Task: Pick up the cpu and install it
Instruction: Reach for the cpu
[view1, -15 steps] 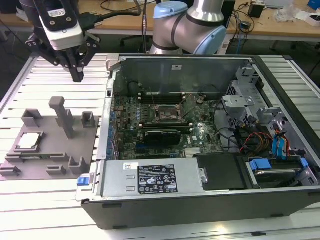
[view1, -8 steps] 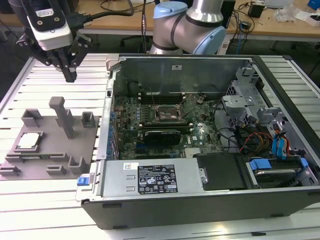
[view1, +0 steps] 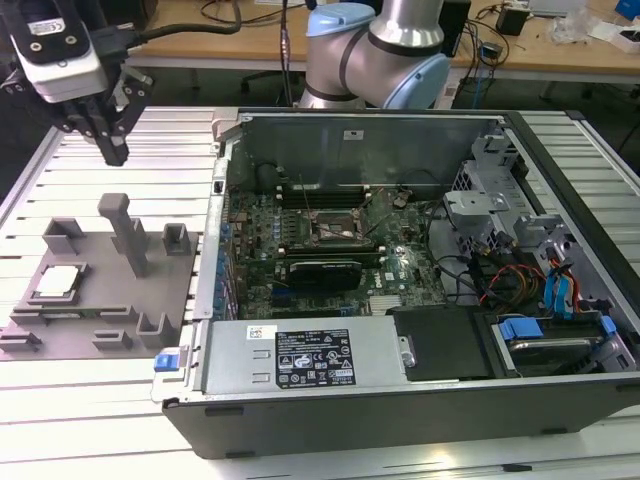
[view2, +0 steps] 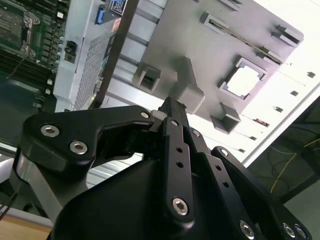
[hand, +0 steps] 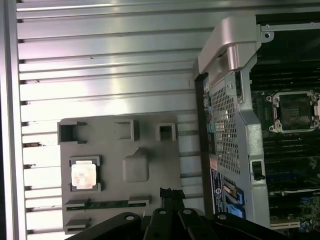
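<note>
While hovering nr tray (view1: 110, 300), tool (view1: 114, 153) closed, empty.

Exterior view looks down obliquely over tray (view1: 110, 305) and open case (view1: 400, 410); both closer wrist views share tray with cpu (hand: 83, 175)

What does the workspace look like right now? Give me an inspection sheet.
surface: ribbed metal table holding a grey tray and an open computer case.
job's things: cpu lies in a tray recess; motherboard socket looks empty.
clutter: green memory stick in the tray; odds and ends on the desk behind.
hand: shut, holding nothing, raised over the table near the tray, apart from the cpu.
cables: coloured wires inside the case; dark cables on the desk behind.
surroundings: wooden desk behind the table.
</note>
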